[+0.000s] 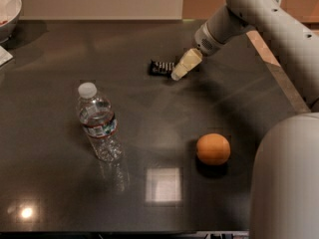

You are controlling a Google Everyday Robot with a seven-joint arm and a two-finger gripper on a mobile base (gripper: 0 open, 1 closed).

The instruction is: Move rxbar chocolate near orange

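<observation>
The rxbar chocolate (161, 67) is a flat black wrapper with white lettering, lying on the dark table (149, 123) at the back middle. My gripper (178, 71) reaches down from the upper right; its cream fingertips sit at the bar's right end, partly covering it. The orange (213, 149) sits alone toward the front right, well apart from the bar.
A clear water bottle (99, 122) with a white cap stands upright left of centre. A white bowl (9, 9) sits at the back left corner. My arm's large white body (286, 178) fills the lower right. The table's right edge borders a tan floor.
</observation>
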